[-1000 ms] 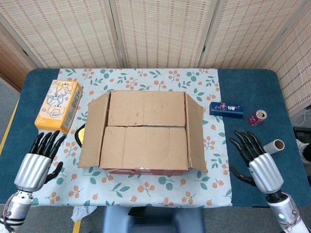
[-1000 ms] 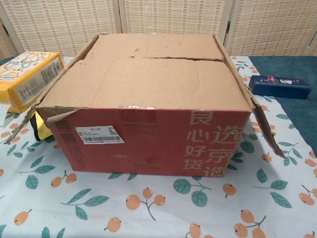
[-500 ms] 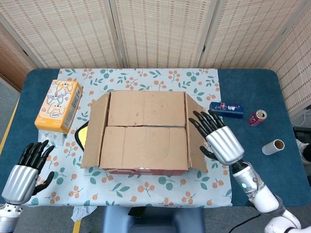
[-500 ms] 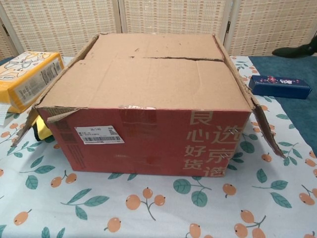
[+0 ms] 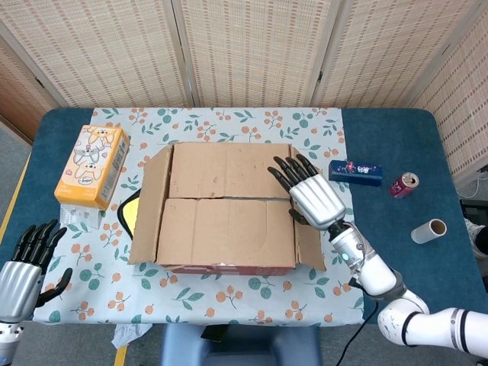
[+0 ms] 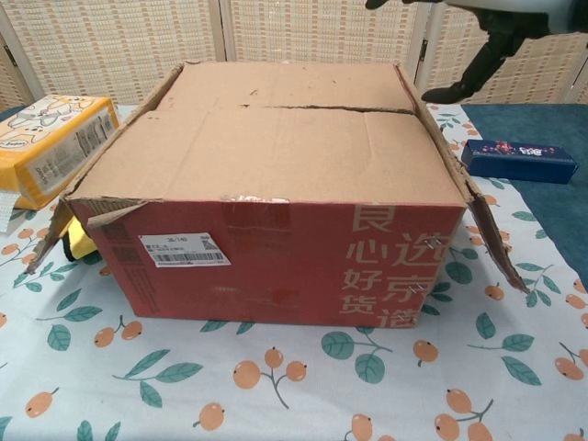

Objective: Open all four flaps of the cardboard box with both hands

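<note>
Behind your table (image 5: 396, 145), which has a dark blue top, you have a folding screen (image 5: 252, 49) of woven beige panels in pale frames. A fruit-and-leaf patterned cloth (image 5: 229, 305) covers the middle. Grey floor (image 5: 9, 156) shows at left; light is even.

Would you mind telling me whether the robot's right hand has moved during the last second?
Yes. The right hand moved leftward from the blue table onto the brown cardboard box.

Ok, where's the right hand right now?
In the head view the right hand hovers over the right side of the cardboard box, fingers spread above its top flaps, just left of the dark blue box.
</note>
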Motion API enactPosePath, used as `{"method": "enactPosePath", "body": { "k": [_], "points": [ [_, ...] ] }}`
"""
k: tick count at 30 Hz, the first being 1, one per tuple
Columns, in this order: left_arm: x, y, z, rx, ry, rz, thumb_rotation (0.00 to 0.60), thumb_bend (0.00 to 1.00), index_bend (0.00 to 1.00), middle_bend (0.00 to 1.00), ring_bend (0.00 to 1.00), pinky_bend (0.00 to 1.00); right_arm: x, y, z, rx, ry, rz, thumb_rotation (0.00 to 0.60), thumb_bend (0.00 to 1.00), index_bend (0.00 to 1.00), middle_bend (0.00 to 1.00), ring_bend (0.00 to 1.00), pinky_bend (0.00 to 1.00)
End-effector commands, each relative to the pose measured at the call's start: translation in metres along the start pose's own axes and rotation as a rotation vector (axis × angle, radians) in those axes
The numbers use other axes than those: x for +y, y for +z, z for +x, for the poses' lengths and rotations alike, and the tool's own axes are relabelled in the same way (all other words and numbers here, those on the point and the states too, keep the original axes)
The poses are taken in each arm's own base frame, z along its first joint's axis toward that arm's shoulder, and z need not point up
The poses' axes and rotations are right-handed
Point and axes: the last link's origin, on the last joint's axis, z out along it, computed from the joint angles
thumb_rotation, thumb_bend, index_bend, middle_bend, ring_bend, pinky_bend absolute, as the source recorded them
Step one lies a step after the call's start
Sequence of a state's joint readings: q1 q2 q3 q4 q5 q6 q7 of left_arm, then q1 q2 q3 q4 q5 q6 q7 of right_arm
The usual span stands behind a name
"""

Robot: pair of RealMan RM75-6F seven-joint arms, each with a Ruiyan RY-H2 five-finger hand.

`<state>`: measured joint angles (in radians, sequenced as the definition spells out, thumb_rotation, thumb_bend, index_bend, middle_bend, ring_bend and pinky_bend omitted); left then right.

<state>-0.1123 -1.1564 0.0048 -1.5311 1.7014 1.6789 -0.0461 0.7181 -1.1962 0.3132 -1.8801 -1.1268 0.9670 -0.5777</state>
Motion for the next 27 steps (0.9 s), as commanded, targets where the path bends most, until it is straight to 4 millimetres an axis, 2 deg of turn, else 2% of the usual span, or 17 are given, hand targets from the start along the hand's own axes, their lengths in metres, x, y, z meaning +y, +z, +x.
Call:
{"method": "enactPosePath", "body": {
  "k": [1,11,27],
  "points": [
    [-0.007,-0.002,-0.001,0.005,-0.013,0.018,0.600,0.45,0.00,0.00,0.00,0.00,-0.004,0.014,-0.008,-0.015,-0.008,-0.008,0.600,0.35,0.00,0.00,0.00,0.00],
    [-0.014,0.002,0.000,-0.027,-0.041,0.035,0.600,0.45,0.00,0.00,0.00,0.00,-0.009,0.036,-0.029,-0.050,0.003,-0.013,0.600,0.35,0.00,0.00,0.00,0.00],
    [-0.017,0.004,0.003,-0.034,-0.074,0.021,0.600,0.45,0.00,0.00,0.00,0.00,-0.018,0.065,-0.036,-0.028,0.010,-0.020,0.600,0.35,0.00,0.00,0.00,0.00]
  ]
}}
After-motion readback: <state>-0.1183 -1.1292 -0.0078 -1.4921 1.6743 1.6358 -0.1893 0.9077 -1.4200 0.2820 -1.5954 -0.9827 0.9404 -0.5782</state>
